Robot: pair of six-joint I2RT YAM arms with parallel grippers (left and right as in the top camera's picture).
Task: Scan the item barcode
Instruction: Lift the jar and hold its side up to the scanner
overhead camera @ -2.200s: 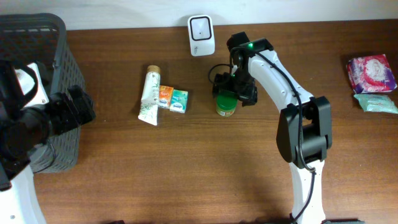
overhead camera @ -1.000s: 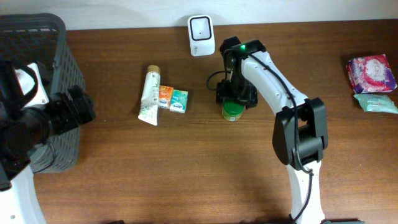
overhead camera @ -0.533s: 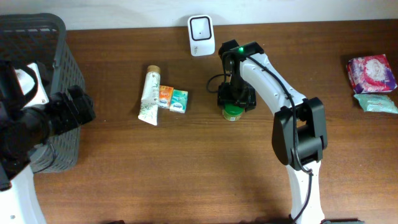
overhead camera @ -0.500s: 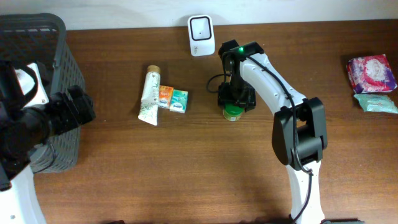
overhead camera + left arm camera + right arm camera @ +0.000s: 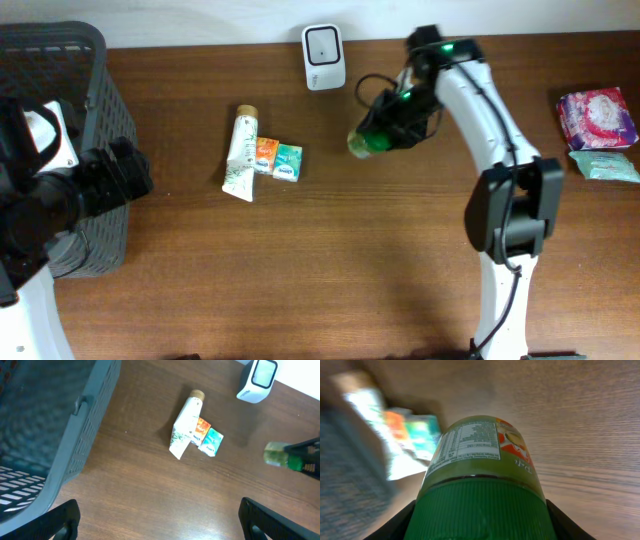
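Wooden table [image 5: 330,260] below; my right gripper [image 5: 384,136] clamps the green-capped bottle [image 5: 480,455], its label [image 5: 470,442] visible only from the wrist view.

table [image 5: 300,290] is showing brown wood w/ fine grain, low sheen. scanner [image 5: 323,44] is looking like smooth white plastic, glossy. bottle [image 5: 481,450], near scanner, is shining: glossy green plastic, printed label, green plastic cap [image 5: 480,510]. basket [image 5: 100,45], far left of scanner, is looking like matt grey plastic mesh.

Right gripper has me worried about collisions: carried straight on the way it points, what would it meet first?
Probably the teal box beside the orange box, its held jar leading; depth unclear.
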